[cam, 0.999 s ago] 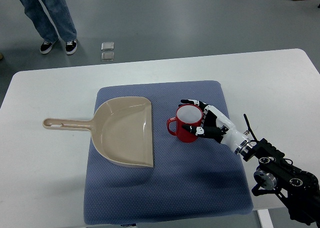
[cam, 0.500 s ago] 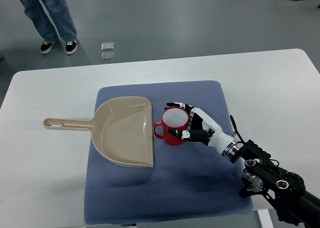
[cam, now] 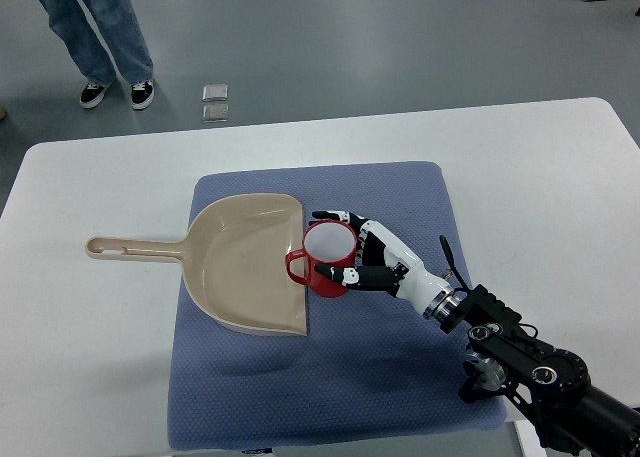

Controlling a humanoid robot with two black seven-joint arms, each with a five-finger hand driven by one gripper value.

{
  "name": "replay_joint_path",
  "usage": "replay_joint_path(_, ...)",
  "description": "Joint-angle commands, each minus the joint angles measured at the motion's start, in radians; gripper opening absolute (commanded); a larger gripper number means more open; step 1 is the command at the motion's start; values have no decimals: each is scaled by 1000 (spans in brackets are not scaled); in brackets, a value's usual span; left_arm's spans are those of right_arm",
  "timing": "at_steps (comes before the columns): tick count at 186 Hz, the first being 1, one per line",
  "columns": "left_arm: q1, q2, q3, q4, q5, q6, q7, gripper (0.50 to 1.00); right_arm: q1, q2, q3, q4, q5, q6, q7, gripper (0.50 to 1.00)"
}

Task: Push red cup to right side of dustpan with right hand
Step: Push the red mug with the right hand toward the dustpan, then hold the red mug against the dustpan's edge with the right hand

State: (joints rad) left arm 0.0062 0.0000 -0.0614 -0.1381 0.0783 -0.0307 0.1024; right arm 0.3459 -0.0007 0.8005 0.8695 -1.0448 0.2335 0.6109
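the red cup stands upright on the blue mat, its handle meeting the tan dustpan's open front edge at 9 o'clock. bare mat lies toward 6 o'clock. the right hand, at 3 o'clock, cups its curled fingers around the cup's side.
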Motion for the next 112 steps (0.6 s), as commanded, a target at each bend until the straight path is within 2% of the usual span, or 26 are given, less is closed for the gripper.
replay_joint_path(1,0,0,0,0,0,0,0,1000,4,1,-6,-1,0,-14,0,791)
replay_joint_path(23,0,0,0,0,0,0,0,1000,5,1,-14,-1,-1,-22,0,797)
replay_joint_path(62,0,0,0,0,0,0,0,1000,5,1,-14,-1,0,-60,0,842)
replay_joint_path(112,0,0,0,0,0,0,0,1000,4,1,-14,-1,0,-68,0,844)
